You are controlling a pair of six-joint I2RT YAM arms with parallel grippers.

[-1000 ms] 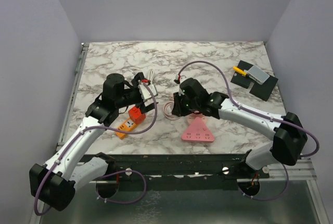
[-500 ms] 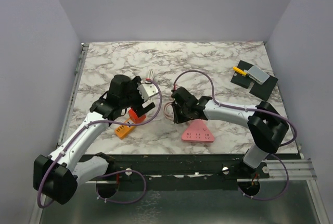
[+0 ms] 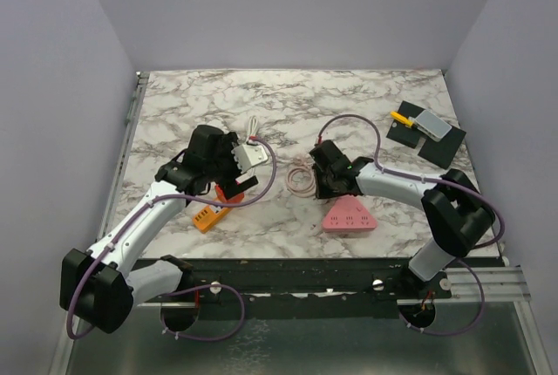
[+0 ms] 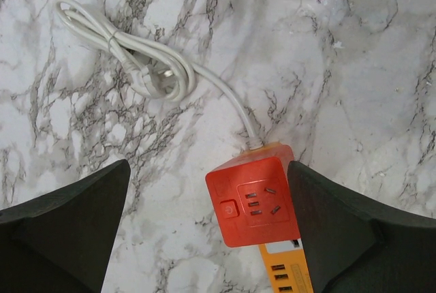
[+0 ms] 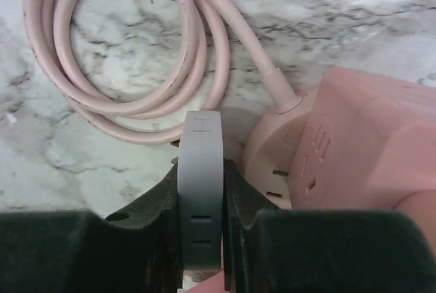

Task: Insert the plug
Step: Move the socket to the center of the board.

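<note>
Plainly the work lies with the right gripper [image 5: 200, 182]. Its jaws are clamped on a slim grey plug [image 5: 199, 136], seen edge-on, low over the marble surface [image 5: 327, 27] and just beside the pink power strip [image 5: 361, 150]. A slotted face of the strip is turned toward the grey piece, and the pink cable [image 5: 122, 68] lies coiled beyond.

The prongs barely show in the wrist view, so I judge they should be squared to the slots before any push. A tilted approach would likely shove the light strip along the marble rather than seat the plug. The push should go straight along the slot axis, slowly, with a firm grip.

The left gripper [image 4: 208, 165] hangs with its jaws wide apart and empty over the orange cube socket [image 4: 252, 201]. The white cord and plug [image 4: 146, 78] lie loose nearby. That free arm could brace the pink strip if it slides.
</note>
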